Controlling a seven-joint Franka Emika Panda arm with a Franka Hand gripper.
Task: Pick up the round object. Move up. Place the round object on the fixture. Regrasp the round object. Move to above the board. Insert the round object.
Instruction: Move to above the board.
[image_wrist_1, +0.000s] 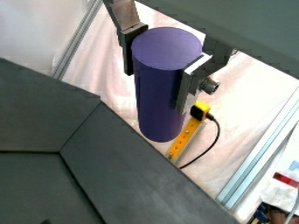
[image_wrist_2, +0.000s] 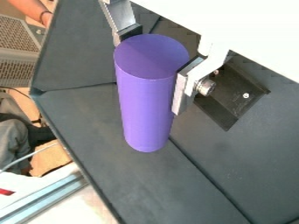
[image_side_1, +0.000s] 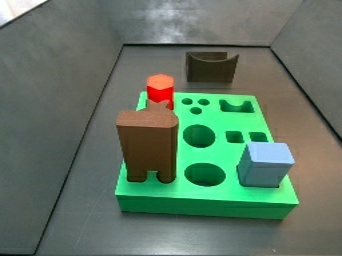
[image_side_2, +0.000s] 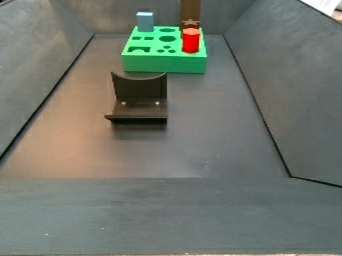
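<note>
— Purple, smooth cylinder peg (image_wrist_2: 146, 92) fills both wrist views, clamped between the silver fingers (image_wrist_1: 191, 80) of the gripper (image_wrist_1: 162, 63), high off the floor.

— Step?

— Moving up, likely. Next: carry it to the dark notched fixture (image_side_2: 138, 96).

A robotics lab test cell. Dark grey panels wall in a matte floor holding a green board (image_side_1: 203, 150) of shaped holes and a notched fixture (image_side_2: 138, 97). Beyond the enclosure, wrist views show aluminium framing, a yellow power strip (image_wrist_1: 191, 131) with cable, and possibly cardboard boxes. The gripper (image_wrist_1: 163, 63) clasps a purple round object (image_wrist_1: 162, 83) above the cell.
</note>
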